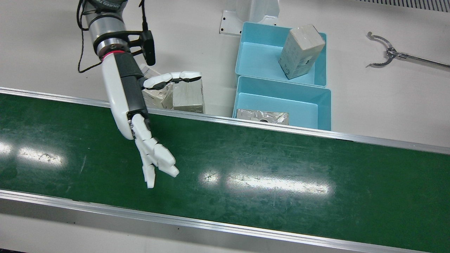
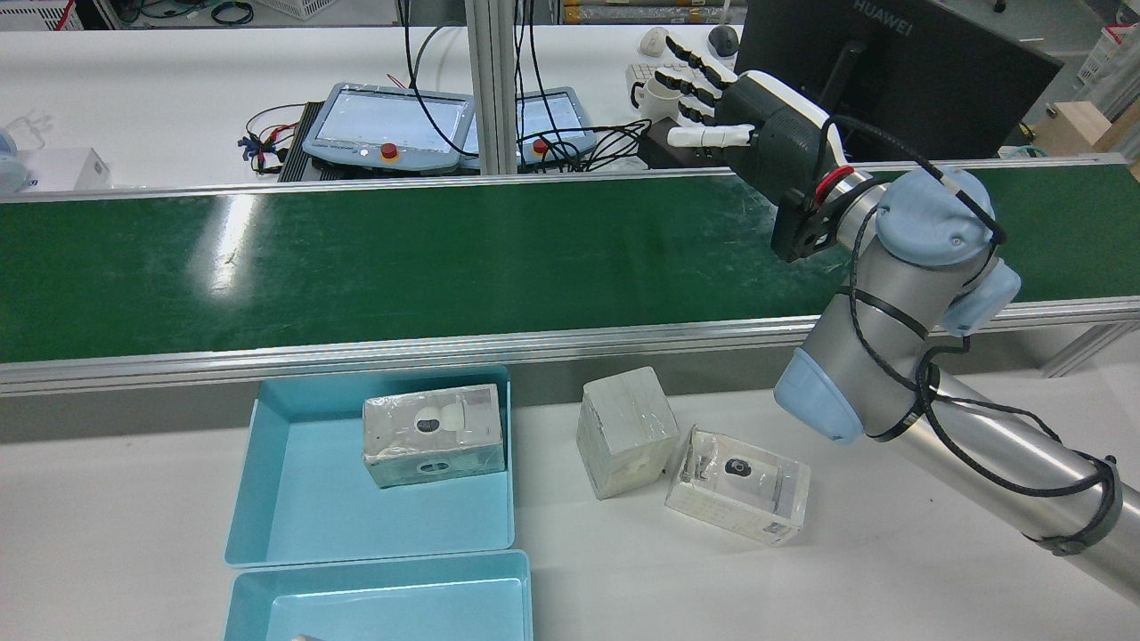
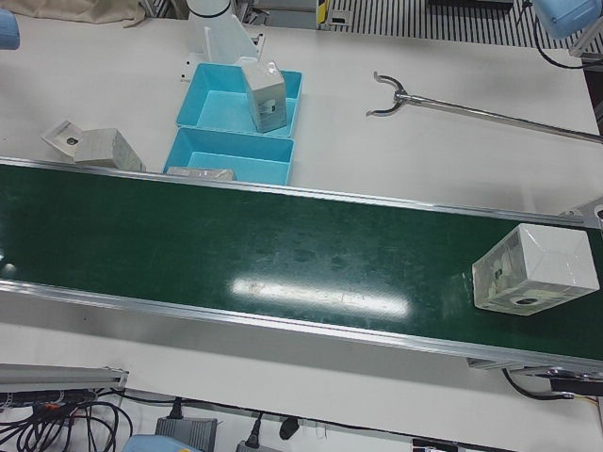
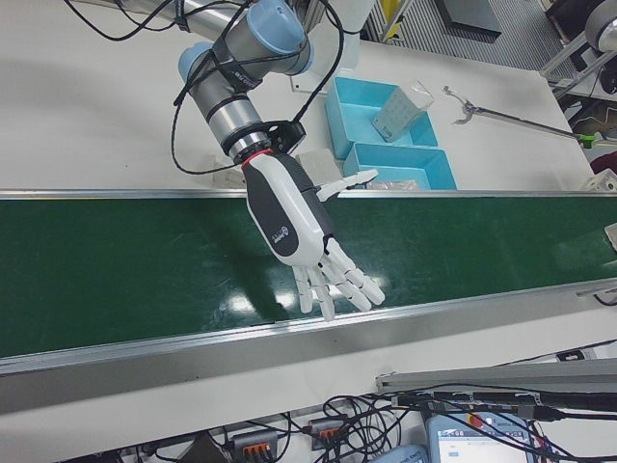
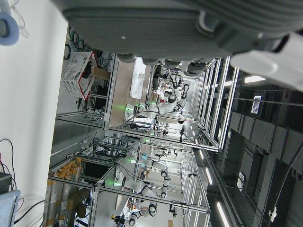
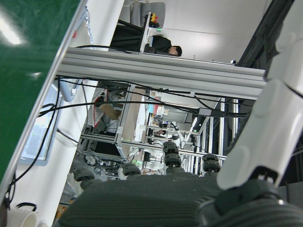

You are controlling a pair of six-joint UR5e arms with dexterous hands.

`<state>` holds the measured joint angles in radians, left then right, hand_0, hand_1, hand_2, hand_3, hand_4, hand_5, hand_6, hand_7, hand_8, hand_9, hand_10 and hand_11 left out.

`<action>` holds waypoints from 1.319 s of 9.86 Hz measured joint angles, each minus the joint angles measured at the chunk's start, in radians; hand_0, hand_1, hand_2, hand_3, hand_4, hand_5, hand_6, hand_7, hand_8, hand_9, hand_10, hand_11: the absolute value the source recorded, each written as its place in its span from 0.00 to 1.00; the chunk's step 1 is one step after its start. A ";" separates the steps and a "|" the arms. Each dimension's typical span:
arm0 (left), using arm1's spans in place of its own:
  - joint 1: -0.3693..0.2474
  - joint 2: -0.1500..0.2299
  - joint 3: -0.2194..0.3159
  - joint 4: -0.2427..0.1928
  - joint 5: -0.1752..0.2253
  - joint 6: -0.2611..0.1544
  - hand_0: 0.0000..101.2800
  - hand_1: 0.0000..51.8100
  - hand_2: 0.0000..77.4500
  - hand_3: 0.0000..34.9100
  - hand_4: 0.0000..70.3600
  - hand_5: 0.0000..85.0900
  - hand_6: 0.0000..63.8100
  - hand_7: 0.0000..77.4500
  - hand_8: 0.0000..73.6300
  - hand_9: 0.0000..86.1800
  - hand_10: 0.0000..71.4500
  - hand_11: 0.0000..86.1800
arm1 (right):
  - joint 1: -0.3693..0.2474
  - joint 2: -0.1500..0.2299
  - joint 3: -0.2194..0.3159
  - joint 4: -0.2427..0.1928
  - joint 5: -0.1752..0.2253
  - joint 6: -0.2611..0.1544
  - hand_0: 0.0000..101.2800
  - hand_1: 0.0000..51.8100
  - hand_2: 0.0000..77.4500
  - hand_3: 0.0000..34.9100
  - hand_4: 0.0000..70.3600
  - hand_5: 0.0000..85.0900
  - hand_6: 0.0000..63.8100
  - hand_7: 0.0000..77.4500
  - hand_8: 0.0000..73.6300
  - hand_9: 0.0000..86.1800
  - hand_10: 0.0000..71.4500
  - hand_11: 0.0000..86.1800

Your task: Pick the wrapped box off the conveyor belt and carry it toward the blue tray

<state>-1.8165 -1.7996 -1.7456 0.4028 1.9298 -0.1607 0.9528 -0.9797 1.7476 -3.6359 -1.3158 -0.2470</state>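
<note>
Over the conveyor belt [image 1: 246,165] the right robot hand [image 1: 147,147] hovers with fingers spread, empty. Far along the belt, the wrapped box [image 3: 533,268] rides untouched, well apart from the blue tray [image 3: 232,155]; pickup and carry remain. Left robot hand is open and empty.

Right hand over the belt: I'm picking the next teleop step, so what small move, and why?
Probably move the open right hand left along the conveyor belt: the wrapped box sits far down the belt, nowhere near its fingers.
</note>
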 joint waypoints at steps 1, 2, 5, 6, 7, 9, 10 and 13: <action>0.000 0.000 0.000 0.000 0.000 0.000 0.00 0.00 0.01 0.00 0.00 0.01 0.00 0.01 0.00 0.01 0.00 0.00 | 0.014 -0.003 0.002 0.052 -0.003 0.014 0.39 0.18 0.10 0.88 0.00 0.05 0.00 0.10 0.00 0.02 0.00 0.01; 0.000 0.000 0.000 0.000 0.000 0.000 0.00 0.00 0.01 0.00 0.00 0.01 0.00 0.01 0.01 0.01 0.00 0.00 | 0.026 -0.006 0.004 0.098 -0.003 0.025 0.39 0.18 0.10 0.88 0.00 0.05 0.00 0.10 0.00 0.02 0.00 0.01; 0.000 0.000 0.000 0.000 0.000 0.000 0.00 0.00 0.01 0.00 0.00 0.01 0.00 0.01 0.01 0.01 0.01 0.00 | 0.048 -0.027 0.012 0.172 -0.005 0.042 0.40 0.17 0.13 0.88 0.00 0.12 0.00 0.15 0.00 0.03 0.03 0.01; 0.000 0.000 0.000 0.000 0.000 0.000 0.00 0.00 0.01 0.00 0.00 0.01 0.00 0.01 0.01 0.00 0.01 0.00 | 0.050 -0.030 0.013 0.179 -0.005 0.043 0.40 0.17 0.13 0.88 0.02 0.12 0.00 0.16 0.00 0.03 0.03 0.04; 0.000 0.000 0.000 0.000 0.000 0.000 0.00 0.00 0.01 0.00 0.00 0.01 0.00 0.01 0.01 0.00 0.01 0.00 | 0.050 -0.031 0.014 0.183 -0.005 0.045 0.40 0.17 0.13 0.88 0.02 0.12 0.00 0.16 0.00 0.03 0.03 0.04; 0.000 0.000 0.000 0.000 0.000 0.000 0.00 0.00 0.01 0.00 0.00 0.01 0.00 0.01 0.01 0.00 0.00 0.00 | 0.048 -0.032 0.013 0.190 -0.006 0.052 0.40 0.17 0.13 0.89 0.00 0.11 0.00 0.16 0.00 0.03 0.03 0.04; 0.000 0.000 0.000 0.000 0.000 0.000 0.00 0.00 0.01 0.00 0.00 0.01 0.00 0.01 0.00 0.01 0.00 0.00 | 0.045 -0.033 0.011 0.192 -0.006 0.054 0.39 0.17 0.11 0.87 0.00 0.08 0.00 0.11 0.00 0.03 0.02 0.04; 0.000 0.000 0.000 0.000 0.000 0.000 0.00 0.00 0.01 0.00 0.00 0.01 0.00 0.01 0.01 0.01 0.00 0.00 | 0.035 -0.033 0.009 0.193 -0.005 0.054 0.39 0.16 0.11 0.86 0.00 0.10 0.00 0.13 0.00 0.03 0.03 0.04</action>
<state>-1.8165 -1.7996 -1.7456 0.4028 1.9298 -0.1607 0.9880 -1.0130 1.7568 -3.4424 -1.3209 -0.1925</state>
